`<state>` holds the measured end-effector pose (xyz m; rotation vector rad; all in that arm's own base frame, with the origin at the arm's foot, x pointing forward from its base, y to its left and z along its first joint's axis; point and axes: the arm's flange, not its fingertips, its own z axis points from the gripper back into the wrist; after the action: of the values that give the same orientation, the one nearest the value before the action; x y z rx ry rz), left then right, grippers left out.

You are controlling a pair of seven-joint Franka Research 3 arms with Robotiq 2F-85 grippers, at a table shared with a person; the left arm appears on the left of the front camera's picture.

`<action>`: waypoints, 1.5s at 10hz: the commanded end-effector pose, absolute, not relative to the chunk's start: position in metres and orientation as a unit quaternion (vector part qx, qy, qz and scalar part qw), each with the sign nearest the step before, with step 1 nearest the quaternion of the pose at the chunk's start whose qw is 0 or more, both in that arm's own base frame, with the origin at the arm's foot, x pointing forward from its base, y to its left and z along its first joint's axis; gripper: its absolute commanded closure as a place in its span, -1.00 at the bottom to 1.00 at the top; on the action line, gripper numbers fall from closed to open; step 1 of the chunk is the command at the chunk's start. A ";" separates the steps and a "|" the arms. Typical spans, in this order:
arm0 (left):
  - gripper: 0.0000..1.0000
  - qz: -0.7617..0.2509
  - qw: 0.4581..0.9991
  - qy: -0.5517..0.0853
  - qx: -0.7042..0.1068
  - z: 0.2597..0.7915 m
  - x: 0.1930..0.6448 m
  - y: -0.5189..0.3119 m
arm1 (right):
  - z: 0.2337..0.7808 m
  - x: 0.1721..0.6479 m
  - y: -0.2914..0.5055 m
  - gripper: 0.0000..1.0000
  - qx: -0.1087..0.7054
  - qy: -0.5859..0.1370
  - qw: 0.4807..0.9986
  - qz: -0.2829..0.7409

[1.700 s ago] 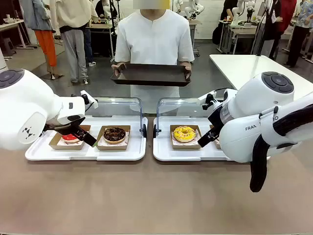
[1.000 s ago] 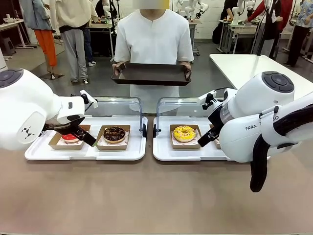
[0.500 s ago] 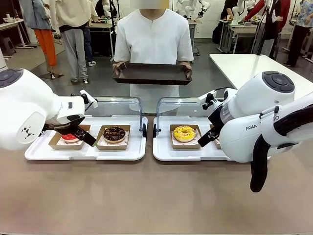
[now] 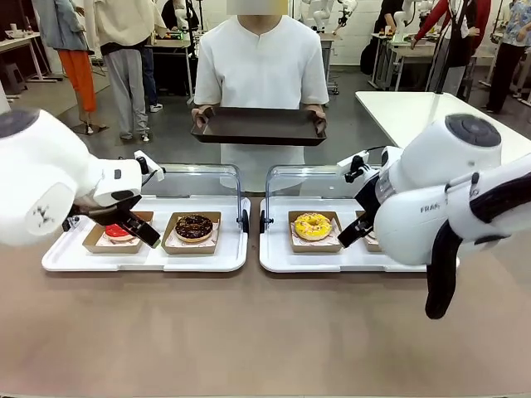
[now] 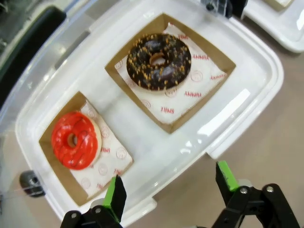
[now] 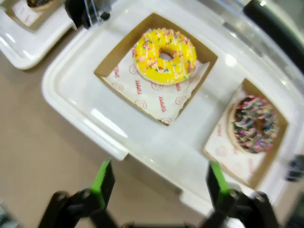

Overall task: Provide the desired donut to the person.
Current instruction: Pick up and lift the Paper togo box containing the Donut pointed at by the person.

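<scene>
I see two white trays side by side on the table, each carrying two donuts in shallow cardboard boxes. On the left tray (image 4: 149, 259), a red-glazed donut (image 5: 74, 140) sits at the left end. A chocolate donut (image 5: 159, 61) with orange flecks sits at the right end. On the right tray (image 4: 311, 264), a yellow donut (image 6: 165, 55) with coloured sprinkles sits at the left end. A dark sprinkled donut (image 6: 253, 124) sits at the right end.

My left gripper (image 5: 170, 183) hangs over the near edge of the left tray, just beside the red donut's box. Its green-padded fingers are spread wide with nothing between them. My right gripper (image 6: 160, 179) hangs over the near edge of the right tray, its fingers likewise apart and empty.

At the table's far edge the person (image 4: 261, 66) stands in a white shirt. Both hands hold a dark serving tray (image 4: 259, 126) level at waist height, above and behind the donut trays.
</scene>
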<state>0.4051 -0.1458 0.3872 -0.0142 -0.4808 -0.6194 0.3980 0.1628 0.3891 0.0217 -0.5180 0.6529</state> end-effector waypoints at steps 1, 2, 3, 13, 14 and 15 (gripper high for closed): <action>-1.00 -0.324 0.934 -0.152 0.000 0.454 0.429 -0.154 | 0.453 0.412 0.164 -1.00 0.015 -0.188 0.932 0.308; -1.00 -0.327 0.936 -0.131 -0.012 0.480 0.435 -0.155 | 0.479 0.411 0.167 -1.00 0.002 -0.180 0.934 0.308; -1.00 -0.328 0.937 -0.123 -0.010 0.505 0.431 -0.154 | 0.505 0.402 0.170 -1.00 -0.015 -0.181 0.932 0.314; -1.00 -0.338 0.931 -0.117 -0.072 0.588 0.433 -0.141 | 0.601 0.387 0.146 -1.00 0.104 -0.213 0.911 0.338; -1.00 -0.355 0.912 -0.115 -0.170 0.599 0.442 -0.122 | 0.609 0.393 0.111 -1.00 0.238 -0.214 0.873 0.368; -1.00 -0.386 0.876 -0.132 -0.256 0.605 0.446 -0.101 | 0.610 0.397 0.088 -1.00 0.303 -0.213 0.846 0.382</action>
<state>0.4369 -0.1221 0.5985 -0.2996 -0.3190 -0.7378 0.3939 0.1164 0.6087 0.3184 -0.5193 0.7212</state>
